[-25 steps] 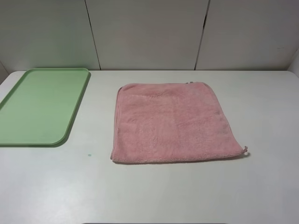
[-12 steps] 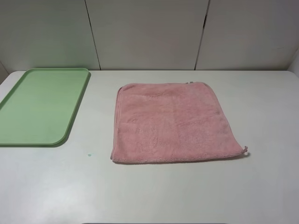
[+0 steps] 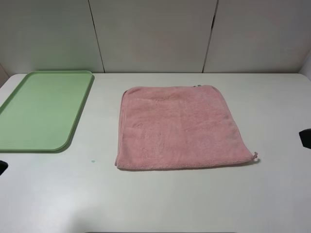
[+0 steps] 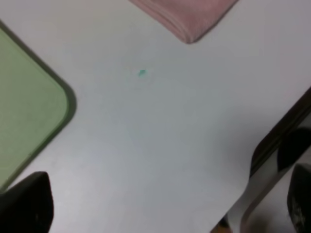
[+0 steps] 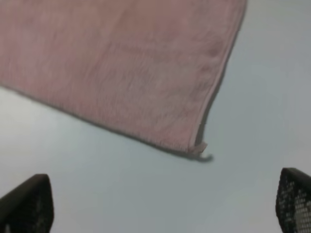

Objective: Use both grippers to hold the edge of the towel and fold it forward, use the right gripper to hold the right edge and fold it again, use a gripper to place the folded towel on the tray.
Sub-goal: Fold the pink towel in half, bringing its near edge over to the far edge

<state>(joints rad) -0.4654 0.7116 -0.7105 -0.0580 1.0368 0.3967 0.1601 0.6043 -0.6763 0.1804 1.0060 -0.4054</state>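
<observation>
Pink towel [image 3: 180, 127] is lying flat; left gripper [image 4: 160, 206] and right gripper [image 5: 160, 201] are gaping empty. Uneven pinches could risk a skewed fold.

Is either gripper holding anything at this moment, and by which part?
Nothing is held. The left gripper and right gripper both show open, empty jaws; the towel lies flat and untouched.

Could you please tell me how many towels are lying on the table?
1. The pink towel lies flat on the table, right of the green tray. Nothing appears hidden.
</observation>
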